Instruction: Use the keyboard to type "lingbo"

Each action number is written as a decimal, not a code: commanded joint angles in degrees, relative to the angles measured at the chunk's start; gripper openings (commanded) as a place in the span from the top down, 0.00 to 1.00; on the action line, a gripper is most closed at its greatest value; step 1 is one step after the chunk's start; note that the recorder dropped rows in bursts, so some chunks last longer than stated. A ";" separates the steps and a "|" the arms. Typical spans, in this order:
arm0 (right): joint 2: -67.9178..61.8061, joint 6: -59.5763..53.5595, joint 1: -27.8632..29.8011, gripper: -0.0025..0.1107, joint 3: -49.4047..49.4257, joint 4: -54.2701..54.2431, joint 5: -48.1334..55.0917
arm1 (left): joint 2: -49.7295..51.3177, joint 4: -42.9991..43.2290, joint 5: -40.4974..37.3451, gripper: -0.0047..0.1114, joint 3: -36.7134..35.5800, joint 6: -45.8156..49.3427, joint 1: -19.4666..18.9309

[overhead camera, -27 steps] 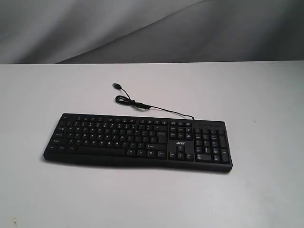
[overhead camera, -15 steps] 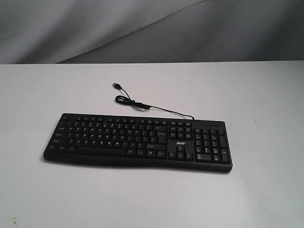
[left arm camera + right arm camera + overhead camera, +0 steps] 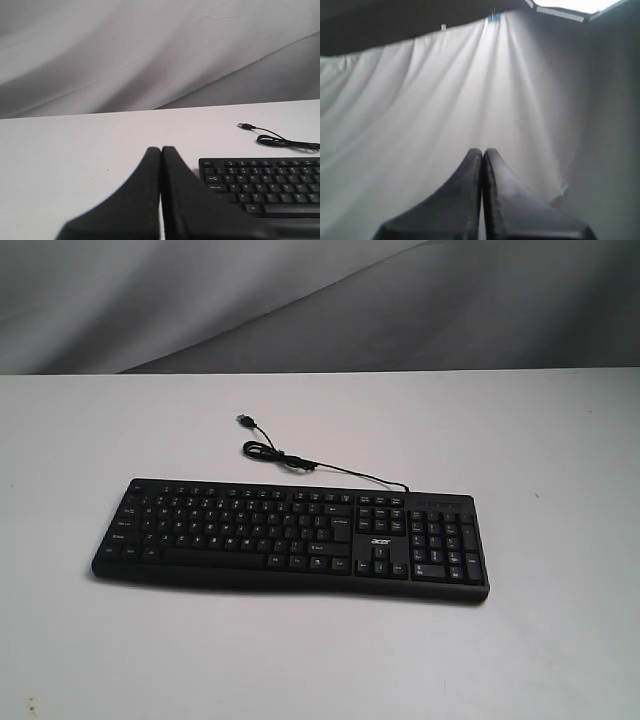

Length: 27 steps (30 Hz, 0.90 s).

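Note:
The black keyboard (image 3: 290, 536) lies flat on the white table, number pad to the right, white "acer" logo (image 3: 381, 542) near its right half. Its thin black cable (image 3: 300, 462) curls away behind it to a loose USB plug (image 3: 243, 420). Neither arm shows in the exterior view. In the left wrist view my left gripper (image 3: 161, 150) is shut with nothing in it, beside the keyboard's (image 3: 265, 182) Esc corner and apart from it. My right gripper (image 3: 483, 151) is shut too, empty, facing only the white curtain; no keyboard shows in that view.
The white table (image 3: 520, 430) stretches on all sides of the keyboard. A grey-white draped curtain (image 3: 300, 300) hangs behind the table's far edge.

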State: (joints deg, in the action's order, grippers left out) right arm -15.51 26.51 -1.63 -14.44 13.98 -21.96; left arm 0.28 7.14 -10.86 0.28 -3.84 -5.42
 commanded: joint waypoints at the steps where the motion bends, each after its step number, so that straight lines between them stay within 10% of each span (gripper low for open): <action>1: -24.33 13.75 0.01 0.98 -14.88 21.08 7.39 | -0.28 0.01 0.35 0.96 -0.28 -0.12 0.31; 11: -71.82 5.74 -12.87 0.98 -47.43 34.63 41.47 | -0.28 0.01 0.35 0.96 -0.28 -0.12 0.31; 21: -91.25 -97.59 -19.13 0.98 -63.47 -62.40 63.69 | -0.28 0.01 0.35 0.96 -0.28 -0.12 0.31; 27: -96.03 -105.15 -22.96 0.98 -64.35 -68.02 64.41 | -0.28 0.01 0.35 0.96 -0.28 -0.12 0.31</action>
State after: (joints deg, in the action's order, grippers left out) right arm -109.91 -74.57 -22.57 -78.38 -52.74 43.21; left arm 0.28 7.14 -10.86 0.28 -3.84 -5.42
